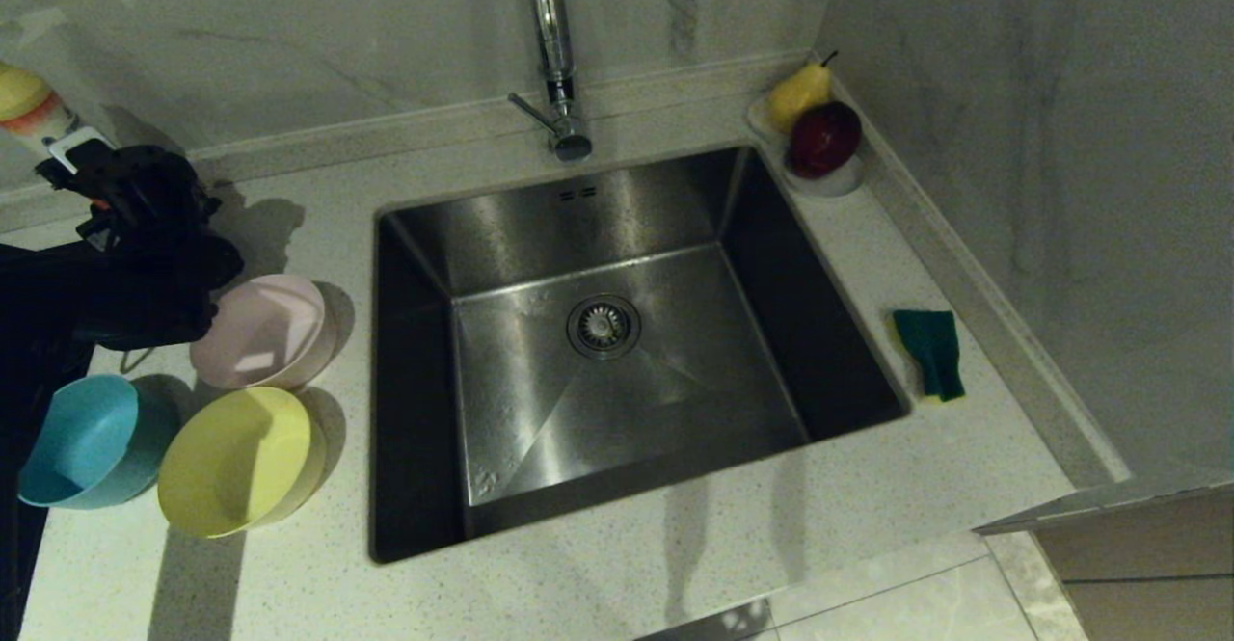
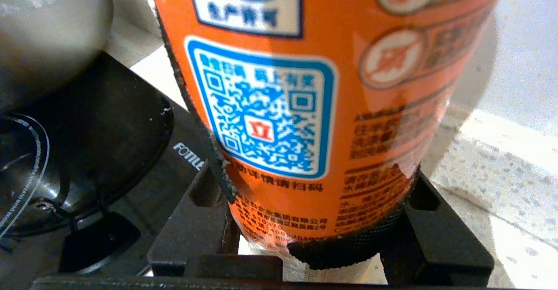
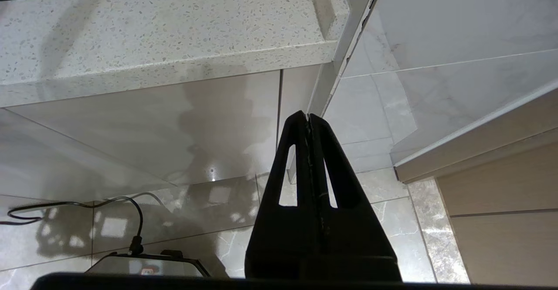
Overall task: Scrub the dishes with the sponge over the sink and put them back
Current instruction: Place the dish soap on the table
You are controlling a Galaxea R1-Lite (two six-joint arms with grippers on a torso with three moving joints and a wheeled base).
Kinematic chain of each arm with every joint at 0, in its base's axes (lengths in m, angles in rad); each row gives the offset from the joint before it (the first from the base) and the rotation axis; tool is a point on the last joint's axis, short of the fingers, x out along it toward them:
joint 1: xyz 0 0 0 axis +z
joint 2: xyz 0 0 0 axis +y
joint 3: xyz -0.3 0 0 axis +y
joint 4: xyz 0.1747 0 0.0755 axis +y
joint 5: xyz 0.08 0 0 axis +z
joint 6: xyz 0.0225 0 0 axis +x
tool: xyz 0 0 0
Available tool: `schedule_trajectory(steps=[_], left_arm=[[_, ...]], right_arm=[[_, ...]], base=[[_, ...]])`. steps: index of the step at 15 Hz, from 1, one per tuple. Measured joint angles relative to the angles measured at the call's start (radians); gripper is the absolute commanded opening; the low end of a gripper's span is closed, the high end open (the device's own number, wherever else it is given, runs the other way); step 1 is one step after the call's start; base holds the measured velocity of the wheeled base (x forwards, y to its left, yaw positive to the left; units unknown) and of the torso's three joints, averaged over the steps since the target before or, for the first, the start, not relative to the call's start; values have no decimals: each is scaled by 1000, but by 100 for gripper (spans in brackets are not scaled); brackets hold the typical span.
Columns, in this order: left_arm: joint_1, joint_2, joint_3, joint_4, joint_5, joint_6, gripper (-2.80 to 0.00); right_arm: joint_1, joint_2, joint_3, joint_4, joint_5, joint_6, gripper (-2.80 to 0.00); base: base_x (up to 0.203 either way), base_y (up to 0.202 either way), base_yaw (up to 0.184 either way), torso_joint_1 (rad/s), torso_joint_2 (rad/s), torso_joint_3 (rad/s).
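gripping an orange detergent bottle [image 2: 305, 107] at the counter's back-left corner, the left gripper [image 2: 322, 220] is pinching its base; the right gripper [image 3: 310, 124] is hanging pressed together past the counter's front edge. the sponge [image 1: 930, 352], soft and light, is lying right of the sink [image 1: 424, 429], best pinched across its narrow sides

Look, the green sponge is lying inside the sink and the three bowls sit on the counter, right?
Not quite. The sponge lies on the counter, to the right of the sink, not inside it. The head view shows this. The pink bowl, blue bowl and yellow bowl do sit on the counter.
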Motion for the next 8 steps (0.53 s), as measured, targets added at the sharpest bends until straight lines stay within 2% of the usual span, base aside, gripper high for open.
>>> schedule_trajectory(steps=[8], left_arm=[[0, -88, 54, 30, 1, 2, -280]], right_arm=[[0, 0, 0, 0, 0, 0, -280]], base=[[0, 0, 0, 0, 0, 0]])
